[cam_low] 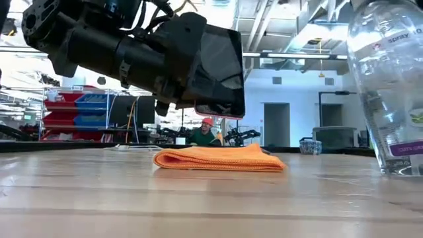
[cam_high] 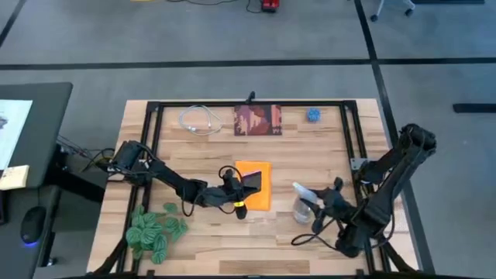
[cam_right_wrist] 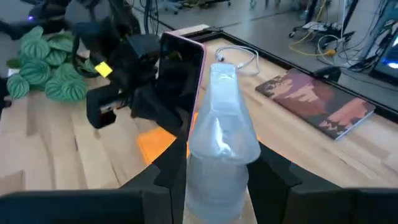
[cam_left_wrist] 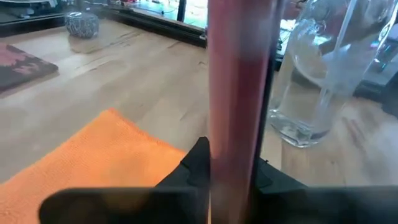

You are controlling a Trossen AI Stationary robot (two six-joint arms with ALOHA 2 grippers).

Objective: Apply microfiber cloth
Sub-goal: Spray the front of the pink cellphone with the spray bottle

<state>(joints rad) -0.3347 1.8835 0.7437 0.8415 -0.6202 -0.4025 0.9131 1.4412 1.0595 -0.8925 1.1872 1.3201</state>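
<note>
The orange microfiber cloth [cam_high: 249,167] lies folded flat on the wooden table [cam_high: 201,159], near its middle; it also shows in the low view [cam_low: 218,158]. Above it my left gripper [cam_high: 242,187] is shut on a black smartphone [cam_low: 221,73] with a pink-edged case. To the right, my right gripper [cam_high: 316,204] is shut on a clear spray bottle [cam_high: 302,203]. My left gripper pinches the smartphone between its two fingers [cam_left_wrist: 196,165], one on each flat face, at the phone's end nearest the arm [cam_left_wrist: 233,168]. It comes from the table's left, roughly level. The phone stands on edge, lifted clear above the cloth. My right gripper has the spray bottle's neck and spray head between its two fingers [cam_right_wrist: 168,174], above the shoulder. The fingers reach in about level from the table's right side. The bottle stands upright with its base [cam_low: 396,168] on the table.
A dark red-brown printed square [cam_high: 258,121], a coiled white cable [cam_high: 200,120] and a small blue ball [cam_high: 313,115] lie along the far edge. A green leafy plant [cam_high: 155,229] sits at the near left. Black frame rails [cam_high: 350,132] border the table.
</note>
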